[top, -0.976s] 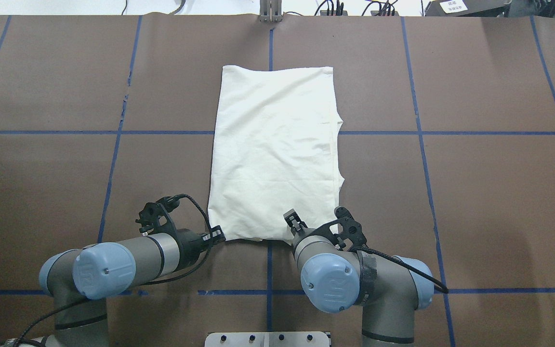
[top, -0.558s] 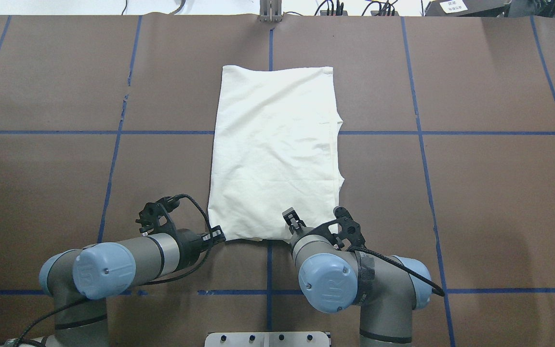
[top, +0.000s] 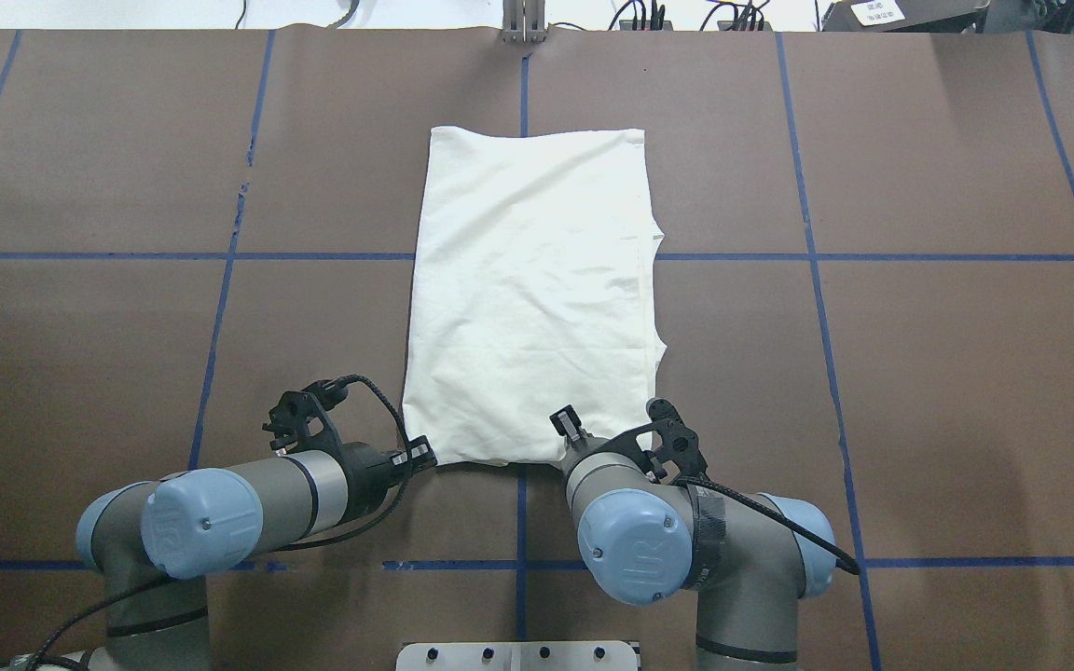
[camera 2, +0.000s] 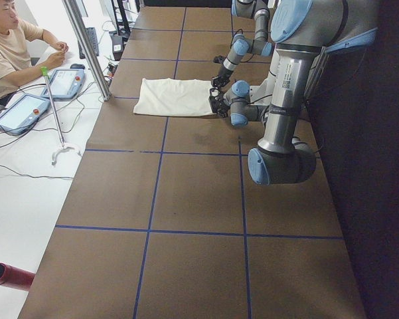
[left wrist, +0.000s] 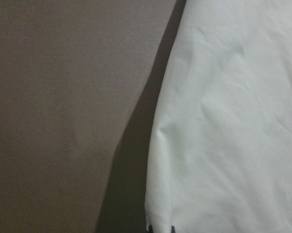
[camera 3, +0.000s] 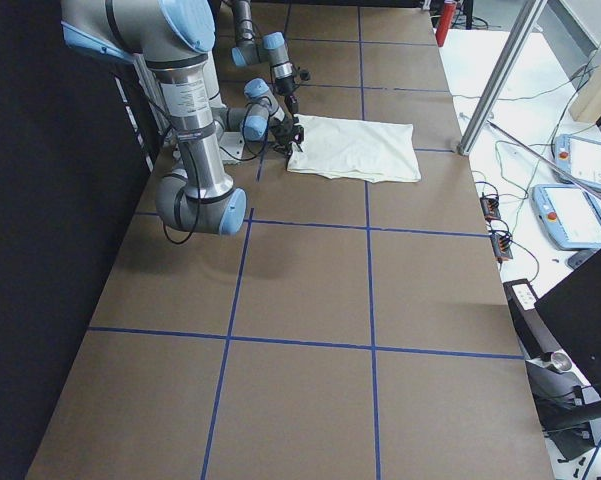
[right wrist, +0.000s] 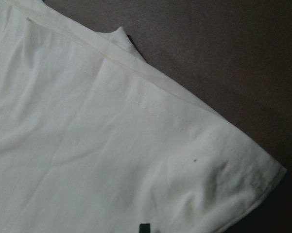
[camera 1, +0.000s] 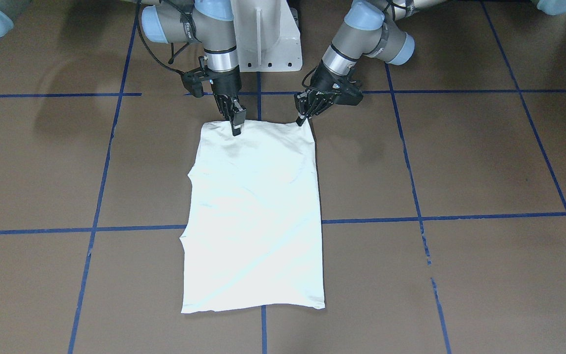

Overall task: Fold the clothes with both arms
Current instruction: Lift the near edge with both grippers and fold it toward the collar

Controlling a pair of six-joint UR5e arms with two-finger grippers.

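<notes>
Brown paper (top: 919,373) crossed by blue tape lines (top: 220,256) covers the table. At its middle lies the T-shirt (top: 528,298), plain side up, as a long narrow panel running away from the robot. On its near edge, the left gripper (camera 1: 303,119) appears pinched on one corner. The right gripper (camera 1: 237,129) is closing on the hem, set in from the other corner. For a clean fold, both ends should rise level and travel together toward the far hem, cloth taut between them; that loose outer corner may droop.

Folded cream shirt (top: 532,298) lies flat, plain side up.
</notes>
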